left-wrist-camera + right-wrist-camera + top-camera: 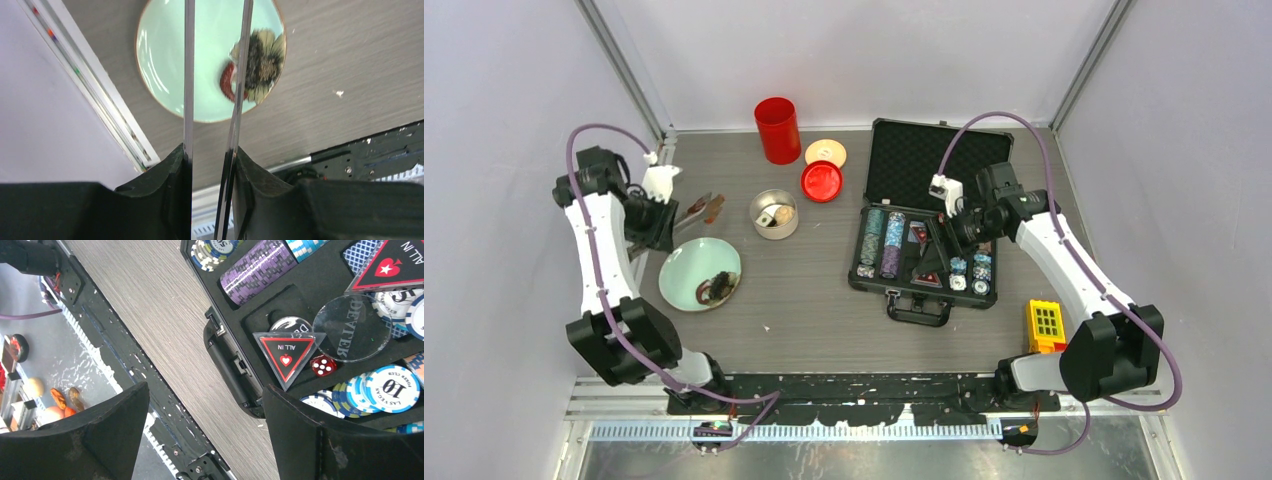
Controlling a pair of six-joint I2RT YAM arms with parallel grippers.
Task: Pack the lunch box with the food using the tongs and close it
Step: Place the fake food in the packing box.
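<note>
Left gripper (211,156) pinches tongs (188,75) above food (265,60) on the plate (160,60); lunch box (774,213) part-filled, lid (825,152) off; right gripper (205,432) gapes empty.

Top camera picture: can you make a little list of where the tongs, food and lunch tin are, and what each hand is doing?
left hand: shut on the tongs, near the plate
right hand: open, over the chip case
food: some on the plate, some in the lunch tin
lid: off, on the table beyond the tin
</note>
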